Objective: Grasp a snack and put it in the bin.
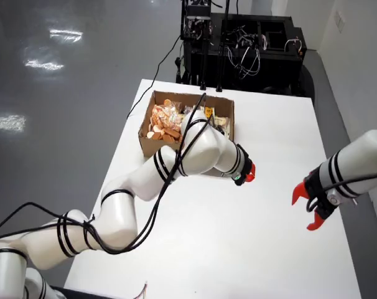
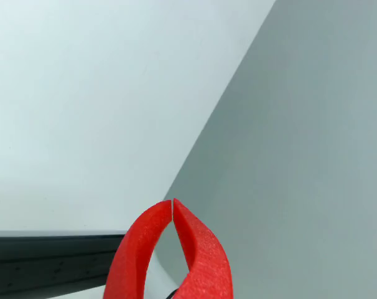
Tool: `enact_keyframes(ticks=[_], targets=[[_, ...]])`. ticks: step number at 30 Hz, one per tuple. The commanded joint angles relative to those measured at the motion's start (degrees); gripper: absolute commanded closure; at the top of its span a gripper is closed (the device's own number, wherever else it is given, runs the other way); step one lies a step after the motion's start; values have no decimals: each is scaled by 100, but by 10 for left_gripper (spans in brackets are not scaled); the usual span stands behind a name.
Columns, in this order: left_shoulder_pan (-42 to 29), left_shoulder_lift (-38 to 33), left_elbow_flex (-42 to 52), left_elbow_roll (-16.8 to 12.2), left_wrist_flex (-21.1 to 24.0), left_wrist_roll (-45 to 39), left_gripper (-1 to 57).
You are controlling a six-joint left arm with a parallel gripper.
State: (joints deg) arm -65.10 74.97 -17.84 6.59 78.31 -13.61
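A white rectangular table [image 1: 269, 261] bears one open brown cardboard box [image 1: 148, 142] filled with packaged snacks [image 1: 165, 121], too jumbled to count. Of two white arms, the working arm [image 1: 201, 152] stretches from the lower left of the view from above, bent beside the box. Its red-fingered gripper [image 1: 247, 173] has its jaws together, tips touching and holding nothing.

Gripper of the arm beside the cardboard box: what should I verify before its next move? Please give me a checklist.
1. Gripper open for a grasp: not ok, the fingertips touch with nothing between them.
2. Snack lying loose on the table: not ok, none seen.
3. Snacks inside the cardboard box: ok.
4. Second arm's gripper apart from the working one: ok.
5. Gripper's height above the table: cannot tell.
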Motion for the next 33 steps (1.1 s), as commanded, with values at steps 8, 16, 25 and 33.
enact_keyframes(ticks=[8,16,25,33], targets=[[-177,-9,25,0,0,-2,563],[-243,-9,26,-7,0,-7,563],[-196,-9,26,-9,0,-10,563],[-99,-9,26,-9,0,-10,563]])
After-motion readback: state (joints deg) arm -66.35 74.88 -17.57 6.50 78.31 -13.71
